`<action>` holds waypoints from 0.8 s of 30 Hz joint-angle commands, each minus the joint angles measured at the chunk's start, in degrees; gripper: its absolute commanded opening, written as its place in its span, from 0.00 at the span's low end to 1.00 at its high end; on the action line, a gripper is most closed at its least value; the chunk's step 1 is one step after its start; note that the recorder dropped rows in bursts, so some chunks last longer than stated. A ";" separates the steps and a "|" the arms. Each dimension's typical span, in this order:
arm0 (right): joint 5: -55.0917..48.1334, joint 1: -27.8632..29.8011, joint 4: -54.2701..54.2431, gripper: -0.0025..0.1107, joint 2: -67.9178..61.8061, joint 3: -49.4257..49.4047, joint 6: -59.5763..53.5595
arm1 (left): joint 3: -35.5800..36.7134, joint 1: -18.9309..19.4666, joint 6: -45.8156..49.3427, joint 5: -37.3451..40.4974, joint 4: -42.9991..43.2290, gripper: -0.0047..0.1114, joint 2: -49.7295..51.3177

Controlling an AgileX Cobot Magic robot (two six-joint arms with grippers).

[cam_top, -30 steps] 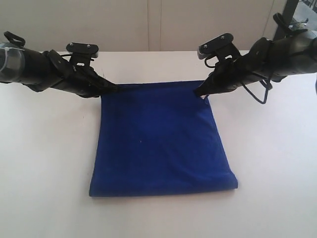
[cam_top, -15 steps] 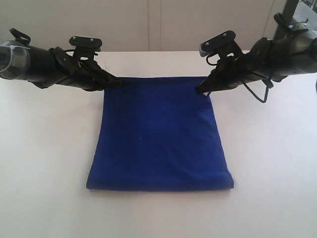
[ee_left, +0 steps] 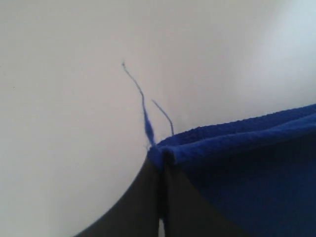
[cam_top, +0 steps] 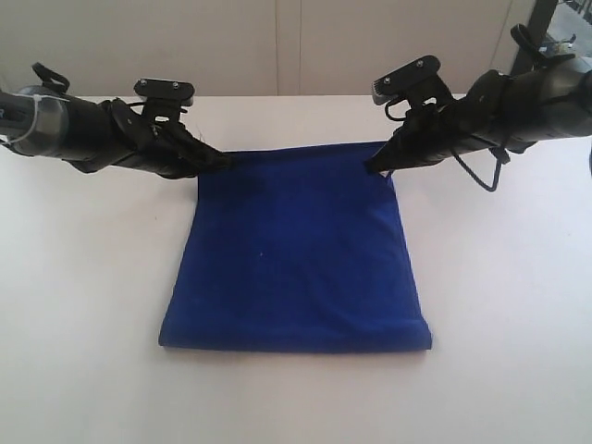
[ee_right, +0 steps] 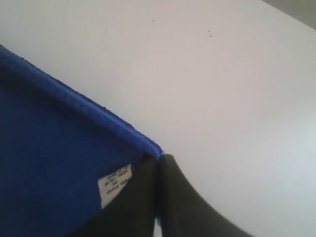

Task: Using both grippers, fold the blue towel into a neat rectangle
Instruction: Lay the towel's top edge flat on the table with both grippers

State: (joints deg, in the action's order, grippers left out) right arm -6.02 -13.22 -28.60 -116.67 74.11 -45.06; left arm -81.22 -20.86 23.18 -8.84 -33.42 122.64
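The blue towel (cam_top: 296, 250) lies folded on the white table (cam_top: 518, 305). Its near edge is a rounded fold, and its far edge is stretched between the two arms. From the room, the cloth seems to run a little longer from far edge to near fold than from side to side, though the slanted view leaves that uncertain. The left gripper (cam_top: 222, 159) has its jaws pressed together on the far left corner, where two loose blue threads (ee_left: 143, 108) trail off. The right gripper (cam_top: 372, 168) has its jaws clamped on the far right corner, just beside a small white tag (ee_right: 114, 183). Both arms reach in low from opposite sides, angled down toward the corners.
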 commanded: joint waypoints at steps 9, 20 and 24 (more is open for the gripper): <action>5.26 0.55 0.05 0.02 -2.41 0.14 -0.08 | -1.62 0.06 -0.68 -0.60 -0.34 0.04 0.14; 8.75 0.55 0.05 0.02 -3.52 0.14 -0.08 | -1.62 0.06 -0.68 -1.20 -0.34 0.04 0.07; 8.99 0.55 0.05 0.02 -3.52 0.14 -0.08 | -1.62 0.06 -0.68 -1.03 -0.34 0.04 0.07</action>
State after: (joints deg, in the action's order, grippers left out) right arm 0.91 -13.22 -28.49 -120.34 74.11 -45.06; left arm -82.77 -21.08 22.97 -9.15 -33.42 122.73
